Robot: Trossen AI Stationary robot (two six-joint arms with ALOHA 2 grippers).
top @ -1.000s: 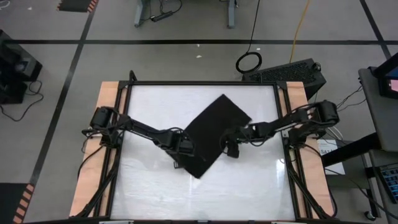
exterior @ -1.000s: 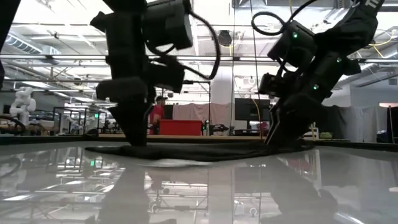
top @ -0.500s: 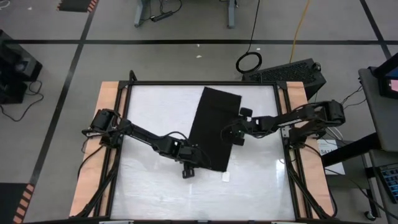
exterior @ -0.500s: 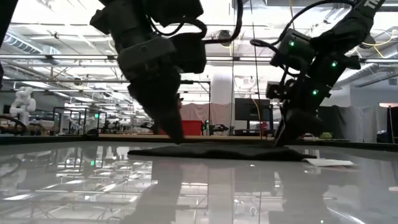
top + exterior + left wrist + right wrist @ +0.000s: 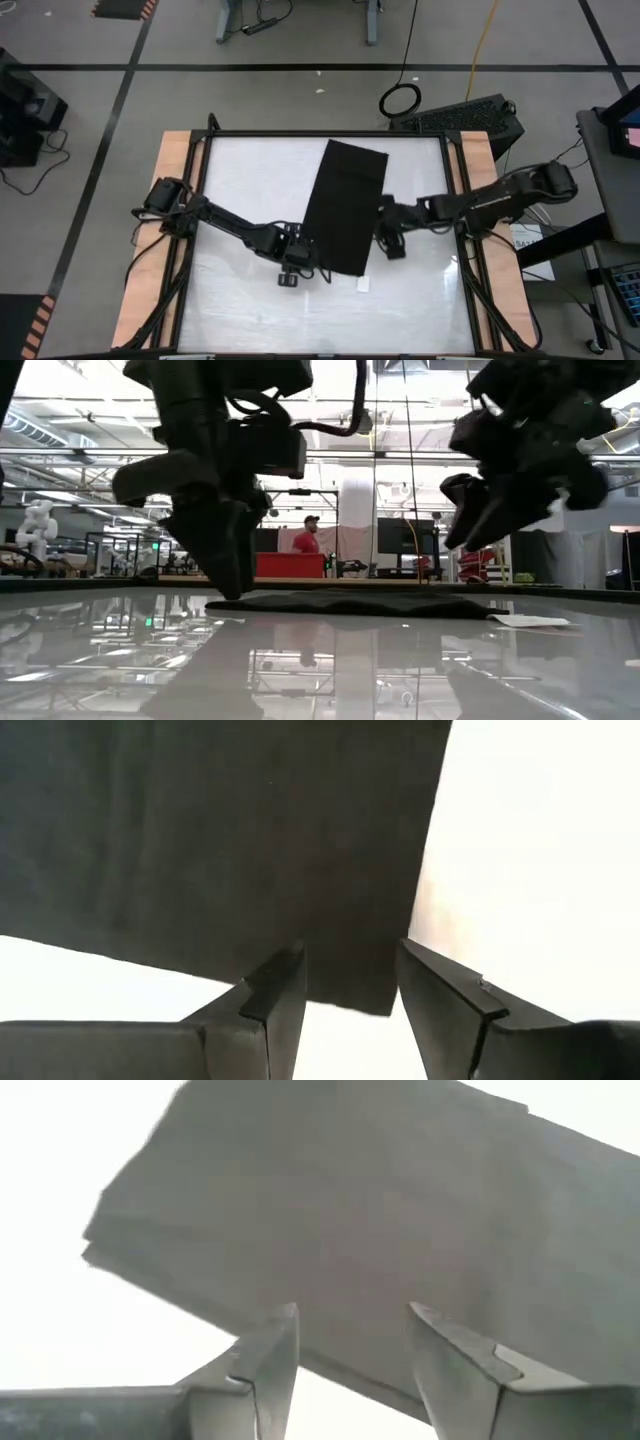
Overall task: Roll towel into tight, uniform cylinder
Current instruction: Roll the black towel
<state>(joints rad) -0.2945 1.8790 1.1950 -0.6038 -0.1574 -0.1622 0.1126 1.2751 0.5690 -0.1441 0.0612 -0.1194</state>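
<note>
While towel (image 5: pixel 345 205) lies flat folded, both jaws gape empty beside it.

No text, label, brand, number or sign can be read in any of the views

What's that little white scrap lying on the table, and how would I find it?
Start at the glossy white table and find the black towel, folded into a long strip between the two arms. Just off the strip's near end, toward the right gripper, lies the scrap. It is the only small loose white piece there.
</note>
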